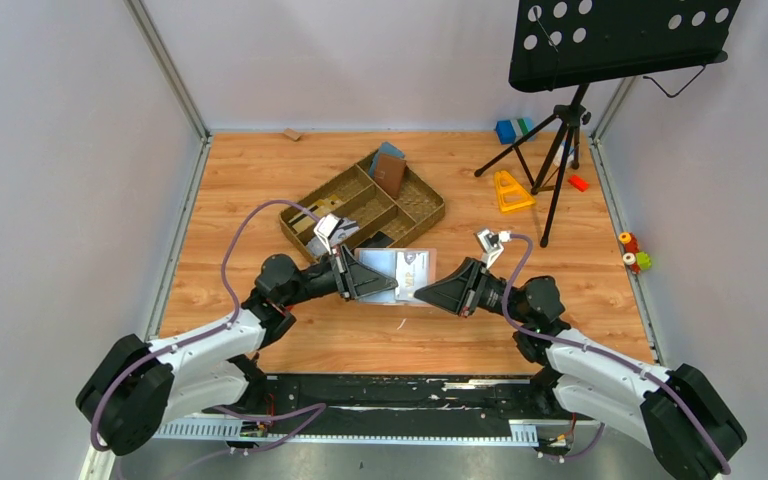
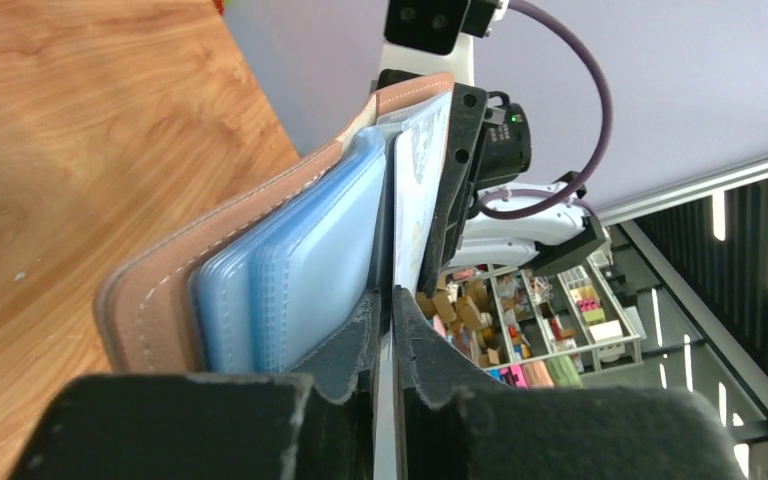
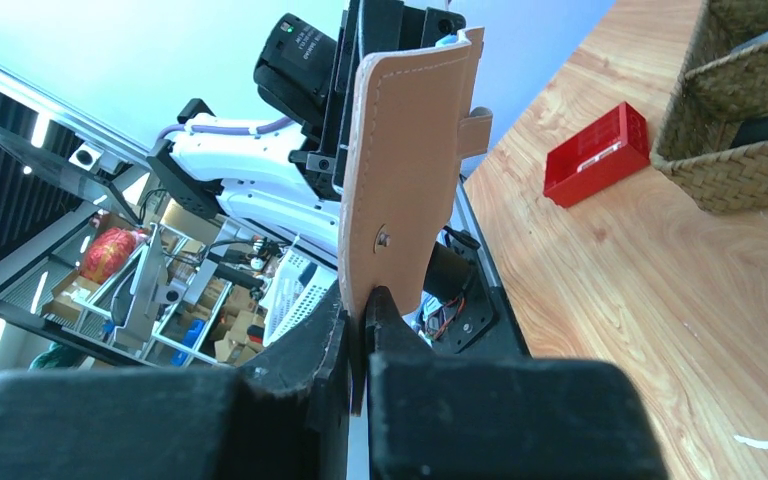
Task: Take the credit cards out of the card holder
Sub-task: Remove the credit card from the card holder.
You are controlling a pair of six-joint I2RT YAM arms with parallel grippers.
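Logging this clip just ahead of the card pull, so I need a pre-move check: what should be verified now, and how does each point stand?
1. Right pincer clamped on the tan cover of the card holder: ok.
2. Left pincer closed on the white card: ok.
3. Holder open, blue sleeves exposed: ok.
4. Card clear of the holder: not ok, it lies against the inner face.
5. Only one card pinched: cannot tell.

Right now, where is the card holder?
In the top view, the card holder is mid-table, held open between the left gripper and the right gripper, just on the near side of the tray.
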